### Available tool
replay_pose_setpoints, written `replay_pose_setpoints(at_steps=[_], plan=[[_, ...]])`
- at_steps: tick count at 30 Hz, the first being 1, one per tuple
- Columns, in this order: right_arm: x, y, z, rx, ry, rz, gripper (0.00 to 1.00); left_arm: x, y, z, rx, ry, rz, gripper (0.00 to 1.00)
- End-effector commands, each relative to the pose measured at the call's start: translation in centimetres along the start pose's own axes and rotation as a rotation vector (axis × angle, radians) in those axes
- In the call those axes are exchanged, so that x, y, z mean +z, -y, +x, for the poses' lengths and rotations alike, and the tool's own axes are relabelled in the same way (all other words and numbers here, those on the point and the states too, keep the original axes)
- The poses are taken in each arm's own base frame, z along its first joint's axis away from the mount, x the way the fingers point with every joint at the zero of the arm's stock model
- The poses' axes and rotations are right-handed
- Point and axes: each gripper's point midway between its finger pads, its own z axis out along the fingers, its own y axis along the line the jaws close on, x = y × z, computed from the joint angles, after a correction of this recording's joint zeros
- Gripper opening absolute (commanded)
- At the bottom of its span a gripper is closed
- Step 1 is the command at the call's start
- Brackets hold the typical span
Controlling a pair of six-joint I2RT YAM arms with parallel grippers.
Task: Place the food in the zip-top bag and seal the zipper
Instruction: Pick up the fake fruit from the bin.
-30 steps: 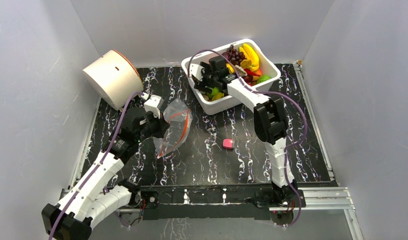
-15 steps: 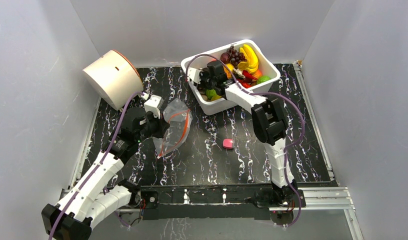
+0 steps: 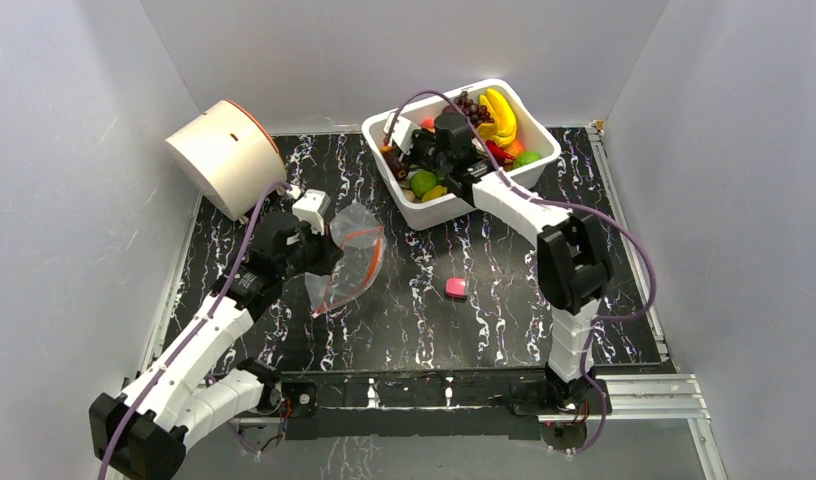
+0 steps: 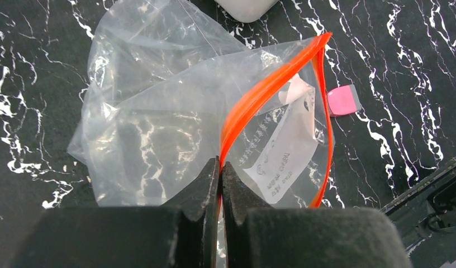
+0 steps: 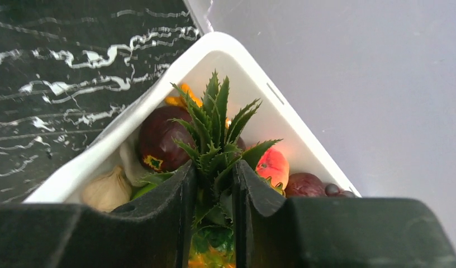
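Over the black, white-veined bench (image 3: 414, 310), the left jaws are pinching fully shut on the red-orange zipper (image 4: 259, 95) of the clear, crinkled zip-top bag (image 4: 153, 111). The bag is sagging with its mouth gaping, near a small pink block (image 3: 455, 288). In the white rectangular bin (image 5: 237, 61) at the back, the right jaws are squeezing narrowly around the spiky green crown of the glossy pineapple (image 5: 214, 134). It is nestling among a dark purple fruit (image 5: 158, 139) and a red-orange peach.
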Motion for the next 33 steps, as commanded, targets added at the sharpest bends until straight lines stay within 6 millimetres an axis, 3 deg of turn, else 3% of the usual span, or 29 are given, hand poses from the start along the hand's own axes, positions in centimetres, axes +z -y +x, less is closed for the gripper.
replay_pose_setpoints(at_steps=[1,5,13,21,28,33], plan=[[-4.6,5.2,-7.9,0.038,0.225,0.171,0.06,-0.1,0.7,-1.5,-0.054,0.019,0.017,0.00],[-7.7,5.6,-9.6,0.101,0.271,0.194,0.05,-0.2,1.0,-2.3,-0.082,0.025,0.019,0.00],[-14.7,2.9,-13.7,0.247,0.462,0.131,0.06,0.4,2.2,-3.2,-0.134,0.001,0.065,0.00],[-22.1,0.9,-18.0,0.270,0.658,0.073,0.05,0.9,3.9,-4.0,-0.199,-0.003,0.144,0.00],[-26.4,-2.2,-20.8,0.324,0.812,-0.056,0.05,1.5,5.2,-4.5,-0.264,-0.014,0.204,0.00],[-29.8,-6.1,-23.3,0.311,0.972,-0.204,0.06,1.7,5.5,-4.9,-0.304,-0.009,0.215,0.00]])
